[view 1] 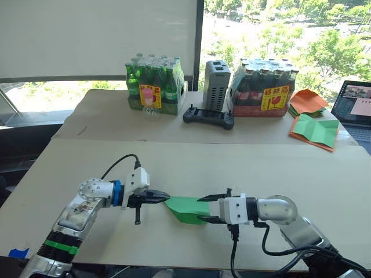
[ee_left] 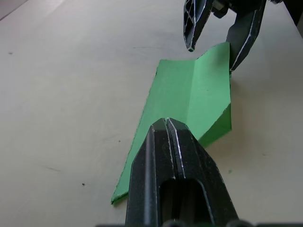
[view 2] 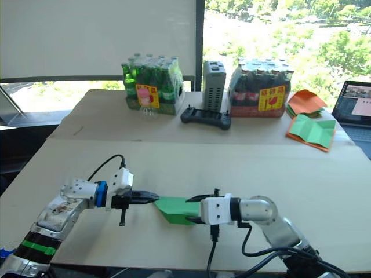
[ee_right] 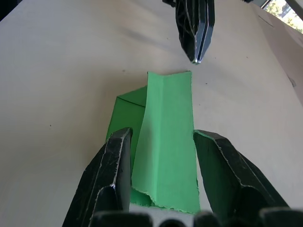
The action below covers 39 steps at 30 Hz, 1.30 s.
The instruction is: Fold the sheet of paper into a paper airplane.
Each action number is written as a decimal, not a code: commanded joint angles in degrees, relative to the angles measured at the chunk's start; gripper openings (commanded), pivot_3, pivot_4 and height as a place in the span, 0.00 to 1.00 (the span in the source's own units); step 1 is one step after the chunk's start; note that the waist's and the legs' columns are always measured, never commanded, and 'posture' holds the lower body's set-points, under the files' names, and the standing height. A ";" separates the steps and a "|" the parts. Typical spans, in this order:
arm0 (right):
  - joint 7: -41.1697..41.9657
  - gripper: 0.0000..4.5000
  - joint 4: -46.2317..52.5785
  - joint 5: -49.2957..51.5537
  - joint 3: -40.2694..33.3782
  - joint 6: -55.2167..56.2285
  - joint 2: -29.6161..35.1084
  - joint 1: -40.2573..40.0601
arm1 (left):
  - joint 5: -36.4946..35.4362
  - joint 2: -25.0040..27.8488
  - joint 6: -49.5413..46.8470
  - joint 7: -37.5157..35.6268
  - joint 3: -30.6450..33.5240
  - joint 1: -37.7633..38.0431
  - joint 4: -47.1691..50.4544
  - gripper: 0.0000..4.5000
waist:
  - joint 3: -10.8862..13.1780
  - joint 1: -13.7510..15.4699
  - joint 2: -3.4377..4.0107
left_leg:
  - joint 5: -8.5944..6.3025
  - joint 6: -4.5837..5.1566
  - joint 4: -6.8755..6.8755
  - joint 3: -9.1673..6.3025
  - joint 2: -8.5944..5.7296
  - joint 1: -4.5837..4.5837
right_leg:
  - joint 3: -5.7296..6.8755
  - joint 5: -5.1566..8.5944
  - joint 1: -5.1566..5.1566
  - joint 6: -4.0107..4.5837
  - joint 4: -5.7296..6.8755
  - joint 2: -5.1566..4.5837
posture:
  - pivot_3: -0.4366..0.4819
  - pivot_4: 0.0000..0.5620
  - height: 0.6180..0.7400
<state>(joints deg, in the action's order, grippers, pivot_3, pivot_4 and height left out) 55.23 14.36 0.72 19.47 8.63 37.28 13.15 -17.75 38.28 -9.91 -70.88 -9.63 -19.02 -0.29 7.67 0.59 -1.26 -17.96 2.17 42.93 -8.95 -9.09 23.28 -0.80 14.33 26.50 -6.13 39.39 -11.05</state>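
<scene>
The paper (view 1: 186, 209) was thin, matte, bright green, folded into a narrow wedge with a raised centre crease along its length and a layered flap beneath. It lay low over the pale, smooth surface (view 1: 232, 168) directly between the two grippers, its long axis running from one gripper to the other. The pointed end faced the left gripper (view 1: 161, 197); the wider end, with a slightly ragged cut edge, sat inside the right gripper (view 1: 211, 209).

The left gripper's two black, ribbed plastic fingers (ee_left: 165, 156) were pressed together, their joined tip just at the near end of the paper; whether any paper was caught between them could not be told. The right gripper's fingers (ee_right: 113, 165) stood spread apart, one on each side of the wedge's wide end, close beside its edges without clamping it.

Well beyond both grippers, on a second surface, stood two shrink-wrapped packs of bottles (view 1: 154, 85), a grey box (view 1: 216, 84), a black controller (view 1: 208, 117) and orange papers (view 1: 307, 101) beside a green creased sheet (view 1: 316, 130).
</scene>
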 commanded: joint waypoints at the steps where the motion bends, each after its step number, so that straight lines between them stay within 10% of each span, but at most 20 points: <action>1: -1.37 0.51 5.56 0.11 -0.42 -2.69 -0.83 -0.82 | 2.99 -0.41 4.73 -2.04 -1.95 -2.00 -3.87 0.00 | 0.00 -0.01 0.00 | 0.00 0.00 0.00 -0.01 0.00 0.01 | 0.01 0.00 0.01 0.00 0.00 0.00 | 0.48 0.27 0.47; 13: -3.29 0.51 19.22 11.42 -3.78 -21.18 -2.50 -1.85 | 10.11 -2.97 14.03 -2.06 -5.44 -3.94 -13.52 0.00 | -0.01 0.11 -0.01 | 0.00 0.01 0.05 -0.05 0.00 -0.03 | 0.02 0.00 -0.09 0.00 -0.01 -0.02 | 0.48 0.27 0.47; 39: -4.25 0.51 6.34 -3.01 -0.43 -6.40 0.62 -5.80 | 10.43 -3.25 12.94 -1.46 -5.54 -2.98 -10.48 0.00 | -0.01 0.10 -0.02 | -0.01 0.03 0.04 -0.03 -0.03 -0.10 | 0.03 0.00 -0.14 -0.01 -0.01 -0.02 | 0.48 0.27 0.47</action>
<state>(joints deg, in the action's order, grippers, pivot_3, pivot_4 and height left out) 51.66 20.04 -1.80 19.54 0.26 38.03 7.25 -8.48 34.52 3.58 -71.92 -14.04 -22.51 -11.37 7.66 0.69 -1.27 -17.98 2.20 42.98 -8.98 -9.12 23.18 -0.78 14.33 26.37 -6.15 39.38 -11.08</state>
